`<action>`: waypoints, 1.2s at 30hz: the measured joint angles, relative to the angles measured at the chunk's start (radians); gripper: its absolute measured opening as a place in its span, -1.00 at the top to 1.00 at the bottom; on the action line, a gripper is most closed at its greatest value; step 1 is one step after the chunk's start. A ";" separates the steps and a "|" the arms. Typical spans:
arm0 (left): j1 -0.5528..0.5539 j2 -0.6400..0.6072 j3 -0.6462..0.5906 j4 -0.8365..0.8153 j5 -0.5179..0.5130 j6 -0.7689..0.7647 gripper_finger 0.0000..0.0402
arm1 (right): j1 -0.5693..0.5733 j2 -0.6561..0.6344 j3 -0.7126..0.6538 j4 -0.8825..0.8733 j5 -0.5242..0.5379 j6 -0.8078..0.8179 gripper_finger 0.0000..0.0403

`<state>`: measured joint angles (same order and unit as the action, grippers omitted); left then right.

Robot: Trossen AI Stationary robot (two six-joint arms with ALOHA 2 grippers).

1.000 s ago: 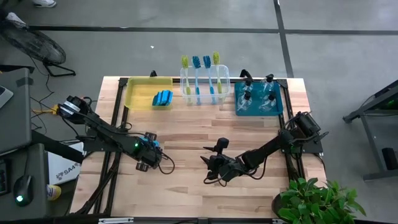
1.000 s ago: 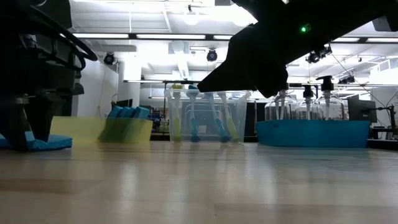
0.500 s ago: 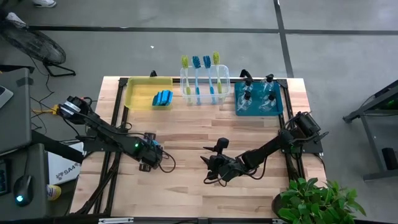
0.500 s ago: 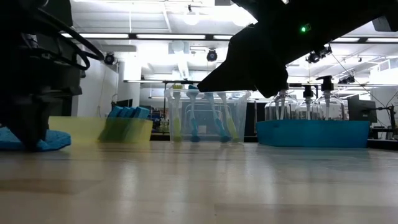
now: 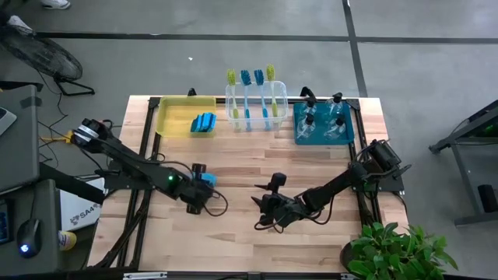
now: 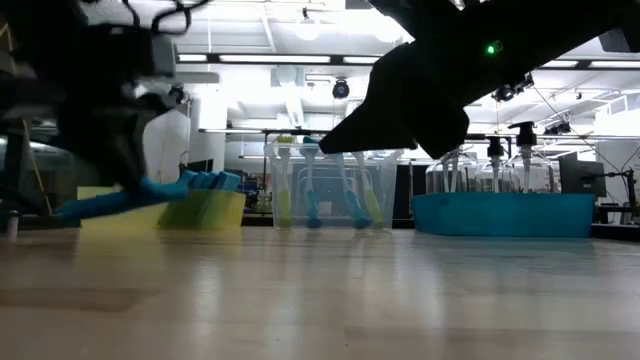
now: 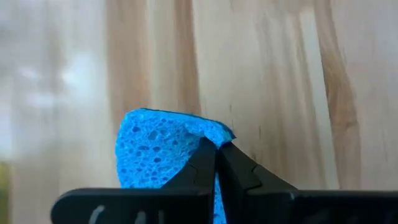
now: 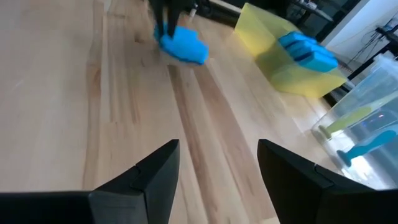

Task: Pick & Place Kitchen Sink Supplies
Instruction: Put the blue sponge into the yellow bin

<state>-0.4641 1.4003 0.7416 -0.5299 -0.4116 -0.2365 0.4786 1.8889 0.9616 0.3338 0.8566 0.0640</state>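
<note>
From above, my left claw [image 5: 204, 183] was pinched shut on a bright-blue sponge [image 5: 207, 179], which sat on the near side of the yellow bin [image 5: 173, 109], well apart from it and a little toward the clear bin [image 5: 282, 90] that held the dish brushes [image 5: 247, 97]. More sponges [image 5: 204, 122] already lay in the yellow bin, so I judged that bin to be where this one belonged, and the coming move turned on that one fact: from my left claw the bin lay toward the far edge of the bench [image 5: 233, 225] and slightly to my left. My right claw [image 5: 264, 210] waited farther from the yellow bin, nearer the middle of the bench, so the left arm was plainly the nearer one for the job. At bench height, the sponge [image 6: 110, 200] hung clear of the wood in my left claw [image 6: 125, 175], its long axis lying nearly level but tilted, with the yellow bin [image 6: 190, 210] behind it and the teal bin [image 6: 505, 215] of spray bottles [image 6: 527, 150] well off beyond the clear one. Past my left wrist, the sponge [image 7: 161, 149] was squeezed between my fingers [image 7: 205, 165], which met almost tip to tip through the foam. Past my right wrist, my right claw [image 8: 214, 165] stood with its fingers [image 8: 149, 171] spread and nothing between them, and the held sponge [image 8: 181, 43] showed just short of the yellow bin [image 8: 280, 59].
</note>
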 joint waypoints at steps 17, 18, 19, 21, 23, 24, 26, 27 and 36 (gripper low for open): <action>0.002 -0.392 -0.003 0.091 -0.209 0.240 1.00 | -0.002 0.000 0.000 -0.019 -0.022 0.032 -0.05; 0.003 -0.415 -0.003 0.106 -0.225 0.261 1.00 | -0.002 0.000 0.000 -0.020 -0.022 0.033 -0.05; 0.011 -0.439 -0.002 0.118 -0.232 0.283 1.00 | -0.003 0.000 0.000 -0.020 -0.022 0.032 -0.04; 0.034 -0.485 -0.003 0.125 -0.229 0.323 1.00 | -0.003 0.000 0.000 -0.020 -0.020 0.032 -0.04; 0.067 -0.530 -0.002 0.145 -0.224 0.354 1.00 | -0.003 0.000 0.000 -0.019 -0.020 0.027 -0.04; 0.085 -0.549 -0.002 0.141 -0.221 0.372 1.00 | -0.003 0.000 0.000 -0.018 -0.020 0.025 -0.04; 0.130 -0.579 -0.002 0.153 -0.199 0.409 1.00 | -0.006 0.000 0.000 -0.015 -0.020 0.025 -0.05; 0.154 -0.593 -0.002 0.153 -0.186 0.430 1.00 | -0.009 0.000 0.000 -0.015 -0.022 0.025 -0.05; 0.427 -0.708 -0.150 0.342 0.070 0.556 1.00 | -0.021 0.000 0.000 -0.008 -0.045 0.023 -0.05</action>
<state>-0.0366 0.6926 0.5920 -0.1879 -0.3416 0.3199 0.4576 1.8893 0.9619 0.3256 0.8116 0.0869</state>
